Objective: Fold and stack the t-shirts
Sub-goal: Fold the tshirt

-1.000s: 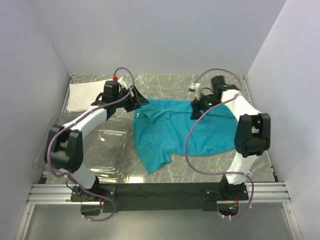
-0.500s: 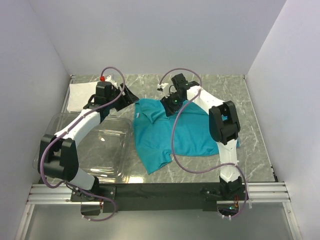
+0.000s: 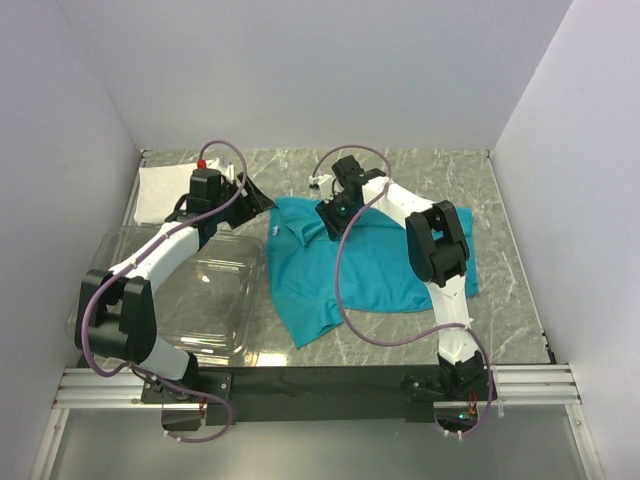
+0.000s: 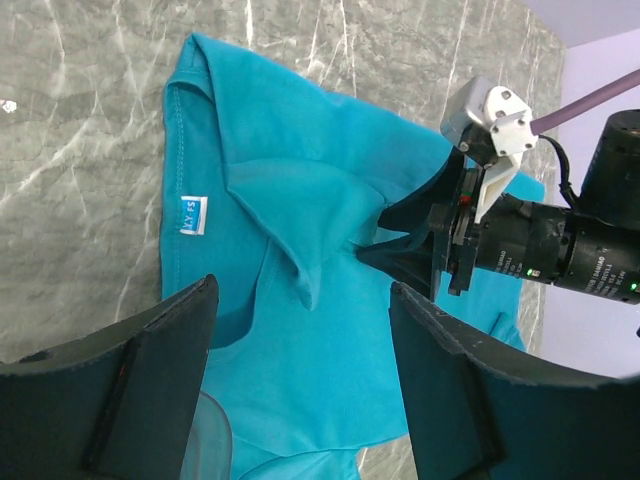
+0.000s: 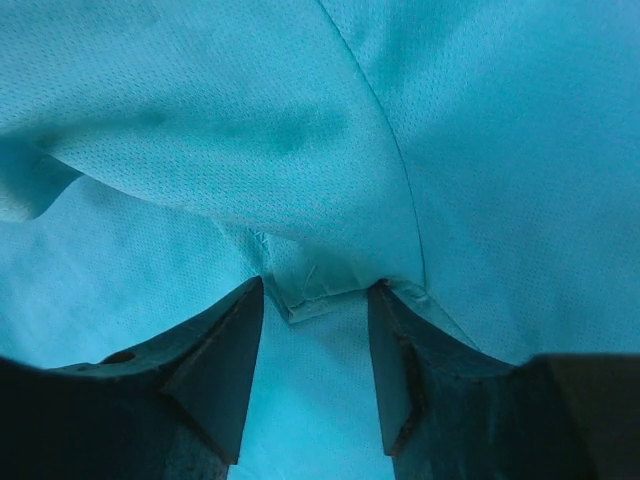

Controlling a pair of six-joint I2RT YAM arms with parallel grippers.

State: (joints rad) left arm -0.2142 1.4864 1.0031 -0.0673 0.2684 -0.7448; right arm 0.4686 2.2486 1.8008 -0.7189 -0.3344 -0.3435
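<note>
The teal-blue t-shirt (image 3: 370, 265) lies spread and rumpled in the middle of the table, with a raised fold near its upper left. My right gripper (image 3: 328, 222) presses down at that fold. In the right wrist view its jaws (image 5: 315, 287) stand apart, open, with a small hemmed corner of teal cloth (image 5: 310, 295) between the tips. My left gripper (image 3: 258, 197) hovers open over the shirt's left edge with nothing between its fingers (image 4: 300, 300); it sees the teal shirt (image 4: 300, 130) and the right gripper (image 4: 375, 252). The white t-shirt (image 3: 165, 190) lies folded at the back left.
A clear plastic bin (image 3: 170, 290) sits at the front left, under the left arm and touching the teal shirt's left edge. Grey walls close in the table on three sides. The right arm's purple cable (image 3: 345, 300) loops over the shirt.
The right arm swung left across the teal shirt to the fold near its upper left, and its jaws narrowed. The left gripper drew back slightly to the left.
</note>
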